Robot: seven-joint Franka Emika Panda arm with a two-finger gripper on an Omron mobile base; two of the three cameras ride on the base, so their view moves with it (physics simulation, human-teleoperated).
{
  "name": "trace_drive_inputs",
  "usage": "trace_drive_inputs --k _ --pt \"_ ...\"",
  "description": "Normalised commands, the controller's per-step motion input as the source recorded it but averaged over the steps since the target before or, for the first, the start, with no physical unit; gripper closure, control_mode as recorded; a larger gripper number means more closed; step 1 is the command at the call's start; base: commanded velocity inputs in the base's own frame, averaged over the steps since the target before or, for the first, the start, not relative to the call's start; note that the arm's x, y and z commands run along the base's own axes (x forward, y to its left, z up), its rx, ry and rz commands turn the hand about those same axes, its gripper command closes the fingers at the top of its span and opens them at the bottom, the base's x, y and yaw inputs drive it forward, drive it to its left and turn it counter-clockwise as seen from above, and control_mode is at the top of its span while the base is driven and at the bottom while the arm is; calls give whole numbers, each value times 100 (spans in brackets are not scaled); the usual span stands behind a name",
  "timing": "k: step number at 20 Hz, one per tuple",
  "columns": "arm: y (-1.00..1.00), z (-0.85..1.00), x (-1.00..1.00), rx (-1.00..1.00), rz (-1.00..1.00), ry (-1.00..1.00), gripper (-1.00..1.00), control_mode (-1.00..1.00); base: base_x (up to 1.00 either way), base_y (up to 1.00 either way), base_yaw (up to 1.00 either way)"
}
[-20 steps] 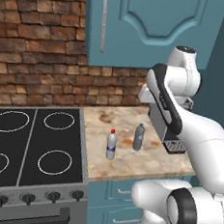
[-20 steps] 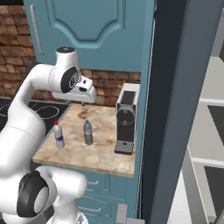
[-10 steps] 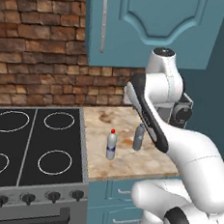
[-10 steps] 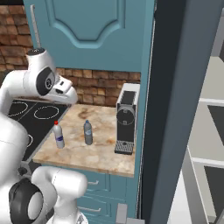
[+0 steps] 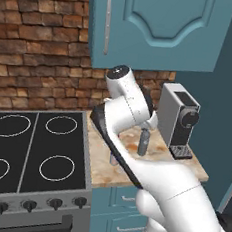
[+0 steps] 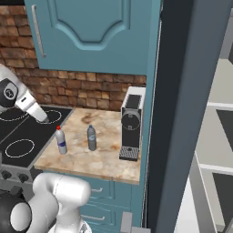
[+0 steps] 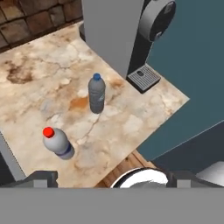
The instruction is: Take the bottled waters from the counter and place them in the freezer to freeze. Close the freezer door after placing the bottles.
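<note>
- Stove top (image 6: 20, 136) at far left, black with white rings.
- Gripper (image 7: 109, 178) high above the counter (image 7: 131, 127), looking down on it; its jaws stand wide apart, holding nothing.
- 2 bottles stand upright on the marbled counter, near each other but apart: the red-capped bottle (image 6: 61, 140) nearer the stove, the grey-blue bottle (image 6: 92, 138) to its right.
- Coffee machine (image 6: 130, 127) next, at the counter's right end.
- Freezer (image 6: 182, 113) rises dark at right, pale shelves (image 6: 218, 136) beyond.
</note>
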Motion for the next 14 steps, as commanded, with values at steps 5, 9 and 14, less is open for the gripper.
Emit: trace_drive_inputs --k 5,9,14 --pt "90 -57 0 -22 -24 -1 -100 -100 0 0 0" --pt "71 -27 0 -44 -21 -29 -100 -100 0 0 0" --pt "34 -68 9 -37 -18 -12 -100 -100 0 0 0"
